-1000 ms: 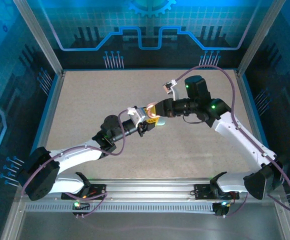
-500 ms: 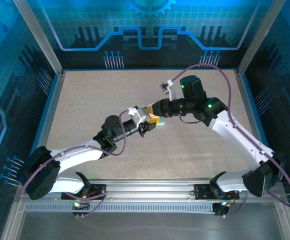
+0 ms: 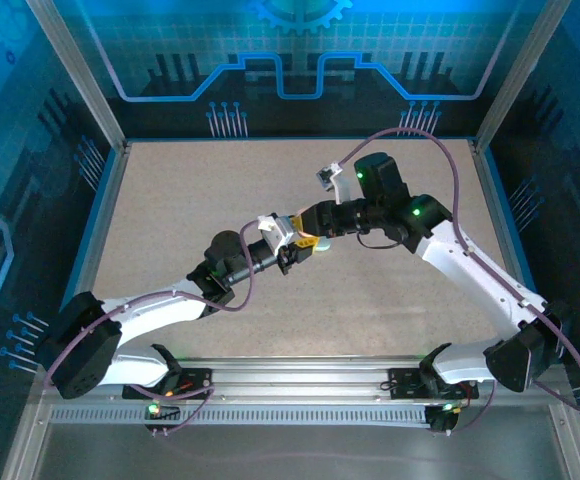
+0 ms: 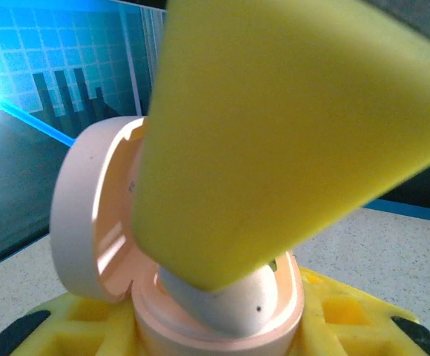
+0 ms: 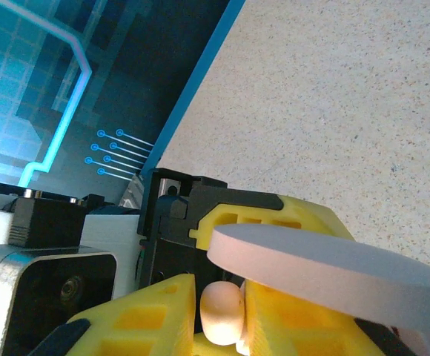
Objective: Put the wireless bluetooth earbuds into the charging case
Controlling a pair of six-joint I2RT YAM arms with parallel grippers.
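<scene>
Earbud (image 4: 226, 300) seated in the open charging case (image 4: 89, 215), held above the middle of the worktop (image 3: 190, 200).

The whitish earbud lies in the pink base of the case, a small dark dot on its side, with the lid hinged up to the left in the left wrist view. One of the right fingers (image 4: 274, 133), broad and yellow, sits directly over the earbud and hides its upper part; whether that pair is pinching the earbud or parted, I cannot tell. The left fingers (image 4: 333, 315), also yellow, flank the base of the case on both sides, set narrow and clamped on it. From above, the two arms meet tip to tip over the speckled worktop, well away from its edges.
</scene>
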